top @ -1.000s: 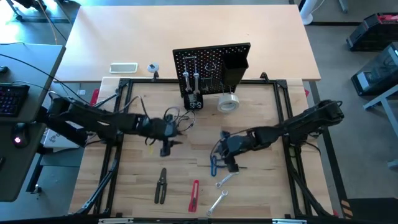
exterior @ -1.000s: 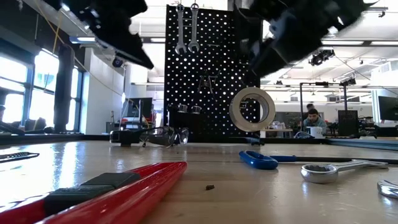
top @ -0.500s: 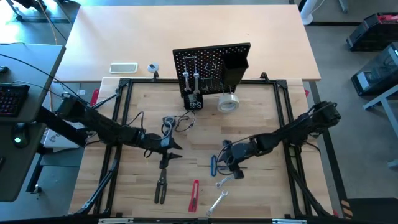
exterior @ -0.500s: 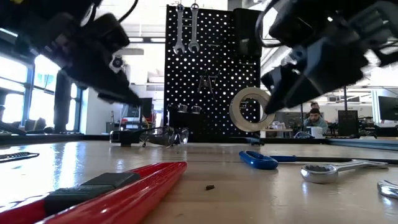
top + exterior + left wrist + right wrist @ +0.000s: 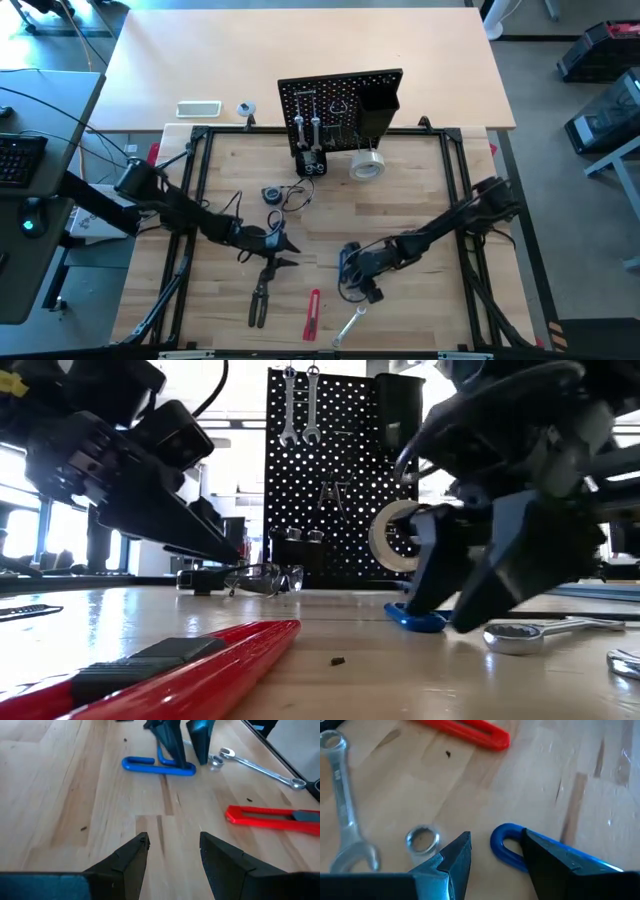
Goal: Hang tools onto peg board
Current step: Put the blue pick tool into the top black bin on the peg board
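Observation:
The black peg board stands at the table's far edge with two silver wrenches hung on it and a pale tape roll hung low on it. My left gripper hovers open, low over bare wood just beyond the black-handled pliers. My right gripper is open and low over the blue-handled tool, whose looped end lies between its fingers. The red-handled cutter and two silver wrenches lie flat on the table. My right gripper comes slanting down from the table's right side, with one finger over the blue handle beside its looped end. Whether that finger touches the handle, I cannot tell. The tool lies flat on the table.
A black bin is fixed to the peg board. Safety glasses and a small round black object lie before the board. The black table frame runs along both sides. A white flat device lies on the table behind.
Both grippers have sunk toward the table and moved toward its near edge, staying open. The left one has come down beside the pliers, the right one down over the blue-handled tool. No tool has moved.

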You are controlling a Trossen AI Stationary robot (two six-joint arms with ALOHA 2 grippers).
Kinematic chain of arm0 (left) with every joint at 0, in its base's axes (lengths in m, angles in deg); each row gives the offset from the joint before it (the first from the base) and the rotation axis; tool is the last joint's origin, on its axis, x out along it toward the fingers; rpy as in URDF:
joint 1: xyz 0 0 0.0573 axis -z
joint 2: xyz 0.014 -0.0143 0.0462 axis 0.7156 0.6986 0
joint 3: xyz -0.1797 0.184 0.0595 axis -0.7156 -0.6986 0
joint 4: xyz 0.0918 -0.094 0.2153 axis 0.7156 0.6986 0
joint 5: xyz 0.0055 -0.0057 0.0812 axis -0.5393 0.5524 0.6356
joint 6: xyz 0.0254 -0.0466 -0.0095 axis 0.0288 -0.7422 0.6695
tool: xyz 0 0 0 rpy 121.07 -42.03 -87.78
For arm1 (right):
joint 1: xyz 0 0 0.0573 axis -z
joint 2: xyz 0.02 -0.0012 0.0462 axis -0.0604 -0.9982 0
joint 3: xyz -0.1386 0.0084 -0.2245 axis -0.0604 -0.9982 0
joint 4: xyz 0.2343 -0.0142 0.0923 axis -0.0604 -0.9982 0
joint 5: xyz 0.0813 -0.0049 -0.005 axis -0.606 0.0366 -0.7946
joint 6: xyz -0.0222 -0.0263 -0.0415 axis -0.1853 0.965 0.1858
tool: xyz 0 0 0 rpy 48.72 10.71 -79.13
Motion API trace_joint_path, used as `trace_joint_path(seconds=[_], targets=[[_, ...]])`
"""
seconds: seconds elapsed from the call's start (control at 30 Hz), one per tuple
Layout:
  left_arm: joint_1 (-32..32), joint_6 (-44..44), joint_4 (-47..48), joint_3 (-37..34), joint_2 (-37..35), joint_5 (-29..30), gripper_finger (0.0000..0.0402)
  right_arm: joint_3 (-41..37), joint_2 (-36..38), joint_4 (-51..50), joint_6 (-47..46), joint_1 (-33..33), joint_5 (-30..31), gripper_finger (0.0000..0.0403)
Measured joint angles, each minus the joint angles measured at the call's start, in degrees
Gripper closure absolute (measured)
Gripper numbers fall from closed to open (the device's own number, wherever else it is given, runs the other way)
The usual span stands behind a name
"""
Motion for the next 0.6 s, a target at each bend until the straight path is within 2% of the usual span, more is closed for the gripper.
trace_joint_path(seconds=[0.2, 0.47, 0.6], targets=[[-0.92, 2.92, -1.89, 2.64, 4.15, 0.0, 0.0229, 2.47, -3.77, -0.59, 4.0, 3.01, -1.64, 0.0231], [-2.97, 7.53, -1.45, 6.73, 7.79, 0.02, 0.0229, 5.88, -4.27, -2.3, 13.56, 9.44, -2.21, 0.0231], [-4.61, 8.58, -1.47, 8.02, 8.19, 0.01, 0.0229, 8.43, -4.45, -3.05, 14.81, 12.1, -1.66, 0.0231]])
